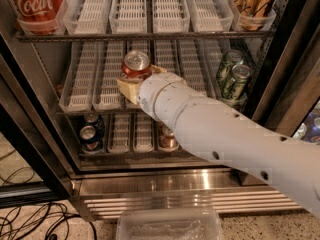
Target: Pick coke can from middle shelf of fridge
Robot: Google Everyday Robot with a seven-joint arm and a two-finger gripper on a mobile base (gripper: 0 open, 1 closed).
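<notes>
- Red coke can (136, 64) stood upright over middle shelf (82, 84) of fridge (150, 184), approx. centre lane.
- Gripper (140, 79), w/ tan fingers (127, 88), clasped coke can's lower half.
- Green cans (232, 76) stood right of coke can, same shelf.
- White arm (225, 139) reached in from lower right of coke can.

The arm (225, 134) is a thick, smooth tube of glossy white plastic that becomes wider toward the lower right corner, and it carries several small dark round holes (215, 155) along its shell. Near the end it narrows into a rounded white wrist (157, 98) made of short ring-like sections with thin seams between them. The tool (141, 79) at its tip is pale yellowish-cream with flat, angular faces, and it stands at the front of the middle shelf (82, 91).
</notes>
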